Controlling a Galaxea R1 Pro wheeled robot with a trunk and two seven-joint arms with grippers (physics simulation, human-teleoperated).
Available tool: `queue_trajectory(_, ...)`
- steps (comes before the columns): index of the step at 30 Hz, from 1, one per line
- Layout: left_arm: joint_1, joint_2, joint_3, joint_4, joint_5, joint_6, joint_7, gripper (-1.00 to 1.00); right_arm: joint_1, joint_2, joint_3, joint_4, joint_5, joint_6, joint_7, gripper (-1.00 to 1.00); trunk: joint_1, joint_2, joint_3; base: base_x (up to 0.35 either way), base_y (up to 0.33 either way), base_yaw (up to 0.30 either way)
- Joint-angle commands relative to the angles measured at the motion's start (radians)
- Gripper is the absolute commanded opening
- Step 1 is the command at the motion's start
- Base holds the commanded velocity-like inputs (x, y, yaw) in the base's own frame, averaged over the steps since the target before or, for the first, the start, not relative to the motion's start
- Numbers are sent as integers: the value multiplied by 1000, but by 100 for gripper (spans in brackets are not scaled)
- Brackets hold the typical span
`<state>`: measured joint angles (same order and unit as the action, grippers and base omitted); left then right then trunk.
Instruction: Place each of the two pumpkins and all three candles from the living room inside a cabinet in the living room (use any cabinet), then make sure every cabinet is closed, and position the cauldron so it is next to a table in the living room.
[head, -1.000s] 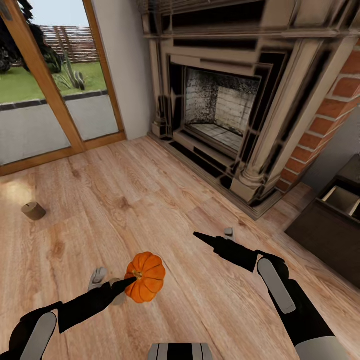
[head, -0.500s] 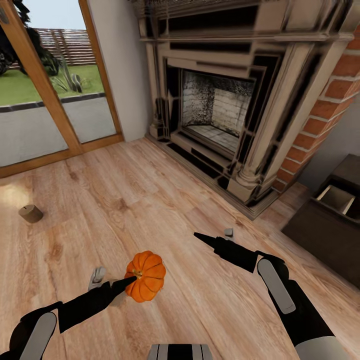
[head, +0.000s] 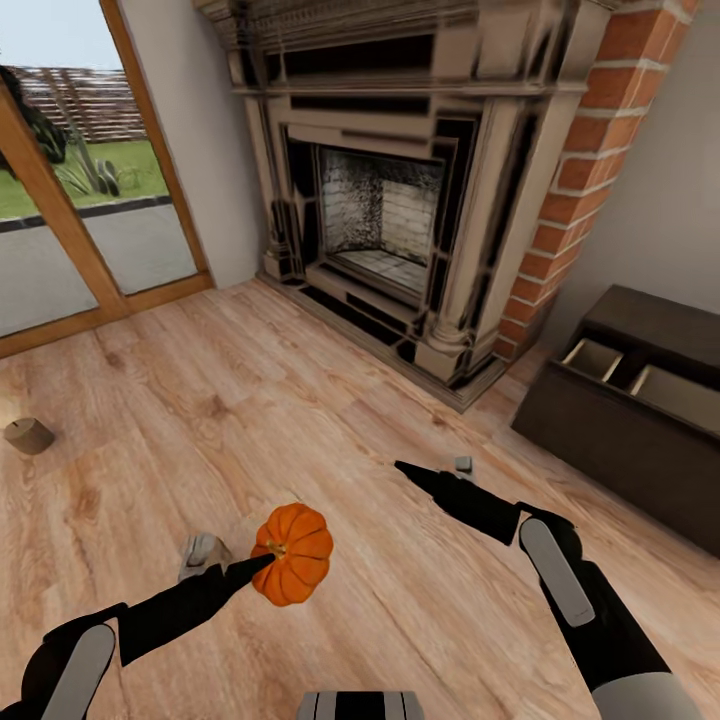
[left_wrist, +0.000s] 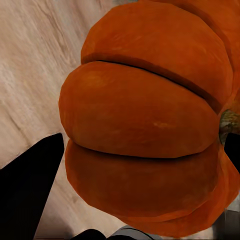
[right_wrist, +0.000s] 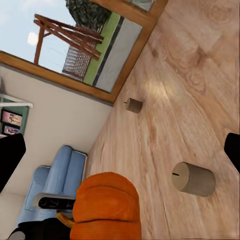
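left gripper (head: 262, 565): clamped on pumpkin (head: 292, 553), held above wood floor (head: 330, 420), near centre-left; black fingers (left_wrist: 30, 175) either side of it in left wrist view
right gripper (head: 410, 470): nothing held, fingertips wide apart in right wrist view; jaw open
candles: one (head: 202, 553) on floor just left of pumpkin, one (head: 28, 435) far left
cabinet (head: 620, 440): right, by brick wall, two compartments open at top
fireplace (head: 385, 215): far centre
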<state>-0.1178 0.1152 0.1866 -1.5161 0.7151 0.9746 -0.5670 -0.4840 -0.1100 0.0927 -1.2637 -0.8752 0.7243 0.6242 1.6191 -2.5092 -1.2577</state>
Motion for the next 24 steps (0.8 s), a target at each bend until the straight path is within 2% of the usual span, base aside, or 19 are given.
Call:
queue_trajectory(1, 0, 0, 1, -1, 6, 7, -4, -100, -1, 0, -2, 7, -7, 4, 0, 100, -1, 0, 1, -201, -217, -220)
queue_trajectory(6, 0, 0, 0, -1, 6, 7, -4, -100, -1, 0, -8, 21, -10, 5, 0, 100, -1, 0, 7, -142, -265, -220)
queue_trajectory(13, 0, -2, -2, 0, 4, 7, -2, -100, -1, 0, -46, 25, -11, 6, 0, 100, -1, 0, 15, -24, -299, -220)
queue_trajectory(24, -1, -2, -3, 0, 4, 7, -2, -100, -1, -1, -50, 41, -12, 7, 0, 100, -1, 0, 28, -1, -306, -220)
